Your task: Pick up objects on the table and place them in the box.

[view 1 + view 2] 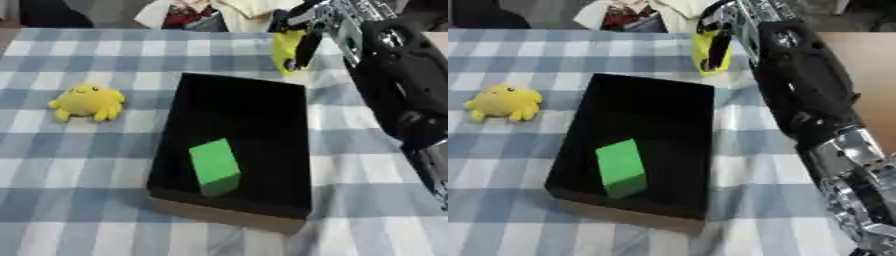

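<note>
Fingers of the right hand curl down over a yellow object at the far side of the table, just past the far right corner of the box. They seem to be wrapped round it, though the dark fingers cover part of it and the hold is hard to read. The object stands upright, its long axis running top to bottom, its lower end at or near the cloth; I cannot tell whether it touches.

One box lies on the checked cloth, black inside, its long axis running from near to far and leaning slightly to the right at the far end. One green block lies in its near half, towards the left wall. One yellow plush toy sits on the cloth well to the left of the box, apart from it. One robot arm comes in from the right.

The right eye view shows more of the arm, down to its silver joints at the lower right, and bare tabletop beyond the cloth's right edge. The left eye view shows more cloth to the left of the toy. The left hand shows in neither.
</note>
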